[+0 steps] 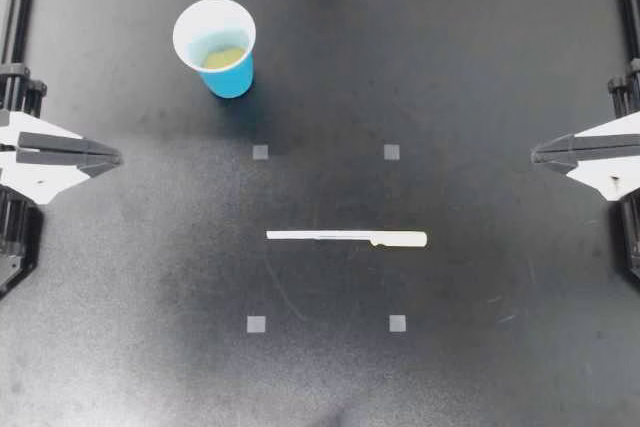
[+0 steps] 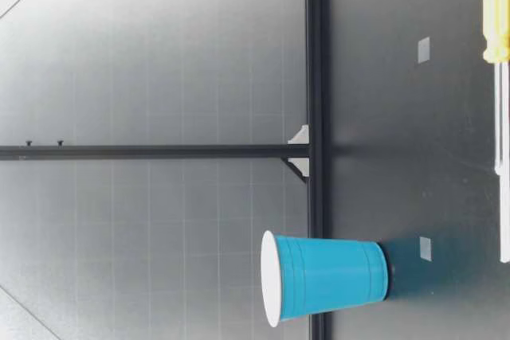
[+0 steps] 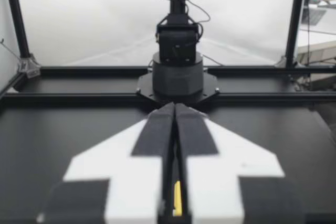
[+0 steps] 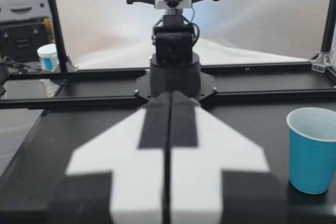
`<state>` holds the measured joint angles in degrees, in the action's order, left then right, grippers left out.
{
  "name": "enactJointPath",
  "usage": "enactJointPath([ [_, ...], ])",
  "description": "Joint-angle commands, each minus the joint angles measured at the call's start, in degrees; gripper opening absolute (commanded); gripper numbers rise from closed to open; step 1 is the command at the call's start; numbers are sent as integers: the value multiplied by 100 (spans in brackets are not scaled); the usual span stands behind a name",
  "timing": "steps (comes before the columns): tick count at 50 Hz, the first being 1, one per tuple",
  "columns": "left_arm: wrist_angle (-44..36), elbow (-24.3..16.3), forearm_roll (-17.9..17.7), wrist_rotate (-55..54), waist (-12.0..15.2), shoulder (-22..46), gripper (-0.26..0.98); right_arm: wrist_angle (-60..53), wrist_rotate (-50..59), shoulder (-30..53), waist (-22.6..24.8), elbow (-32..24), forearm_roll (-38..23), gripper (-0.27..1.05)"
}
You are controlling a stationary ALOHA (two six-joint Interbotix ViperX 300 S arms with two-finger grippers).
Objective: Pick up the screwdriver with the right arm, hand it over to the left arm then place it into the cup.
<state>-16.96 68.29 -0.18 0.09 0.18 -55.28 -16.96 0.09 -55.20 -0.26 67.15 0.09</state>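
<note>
Screwdriver (image 1: 347, 238) flat mid-table, both grippers at the table's sides.
My left gripper (image 1: 115, 159) at 9 o'clock and my right gripper (image 1: 537, 154) at 3 o'clock each have their fingers pressed together, gripping nothing. The screwdriver lies among four grey square markers (image 1: 391, 152), handle toward 3 o'clock. The blue cup (image 1: 218, 50) stands upright at its 11 o'clock, well apart.

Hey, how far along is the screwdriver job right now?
Nothing is done yet. The screwdriver lies flat, untouched. Nothing is under way: my right hand and left hand sit shut and empty at the sides. Pickup, handover and placing into the upright cup remain.
</note>
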Motion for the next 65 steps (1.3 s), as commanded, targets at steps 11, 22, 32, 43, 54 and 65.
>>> enactJointPath([
  [11, -545, -9, 0, 18, 88, -70, 10, -158, 123, 158, -35, -88, 44, 3],
  [22, -615, 53, 0, 9, 88, 62, 10, 448, 527, 1310, -35, -545, 70, 3],
  [32, -650, 53, 0, 9, 88, 185, 10, 1661, 703, 2804, -35, -1195, 79, 4],
  [43, -659, 88, 0, 18, 97, 193, 10, 2769, 650, 3902, -35, -1986, 44, 17],
  [54, -659, 132, 0, 26, 88, 202, 10, 3498, 615, 4737, -35, -2654, 0, 52],
  [65, -659, 193, 0, 26, 97, 193, 10, 4298, 554, 5555, -35, -3199, -18, 62],
])
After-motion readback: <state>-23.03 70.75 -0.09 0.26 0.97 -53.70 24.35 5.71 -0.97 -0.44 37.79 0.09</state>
